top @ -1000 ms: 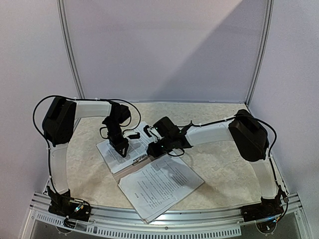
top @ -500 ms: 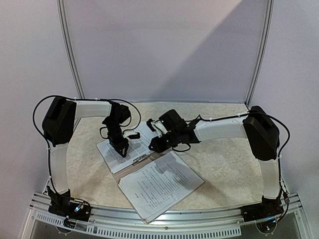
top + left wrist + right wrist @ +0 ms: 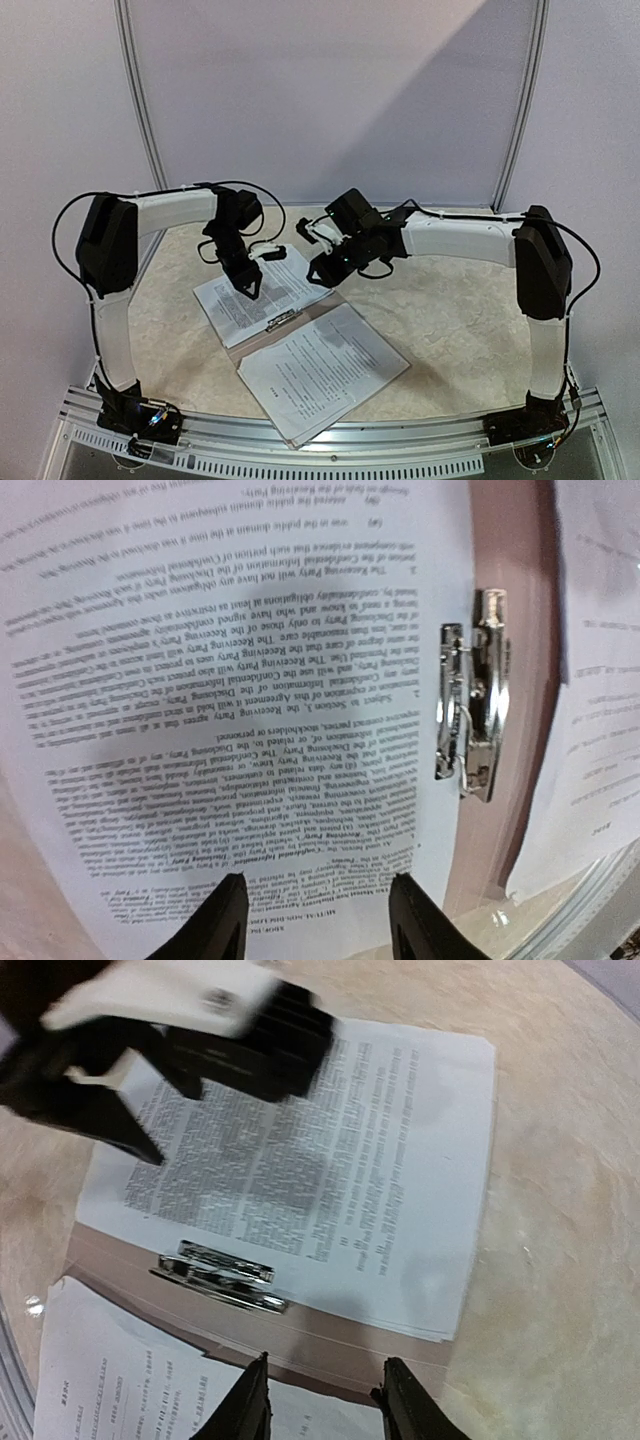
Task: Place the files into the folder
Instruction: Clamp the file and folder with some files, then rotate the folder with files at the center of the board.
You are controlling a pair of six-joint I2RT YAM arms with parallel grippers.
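White shells on the long links of the left arm (image 3: 112, 335) and the right arm (image 3: 545, 350), with bulky black housings at the elbows. Thin black cables looped loosely along both, clipped down at intervals. Black bases, small screws and wiring on show. Black tapered fingers on the left end effector (image 3: 318, 920) and the right end effector (image 3: 325, 1400). White plastic block above the left one's ribbed black body.

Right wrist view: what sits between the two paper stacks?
A strip of the tan folder carrying its silver clip, seen in the right wrist view.
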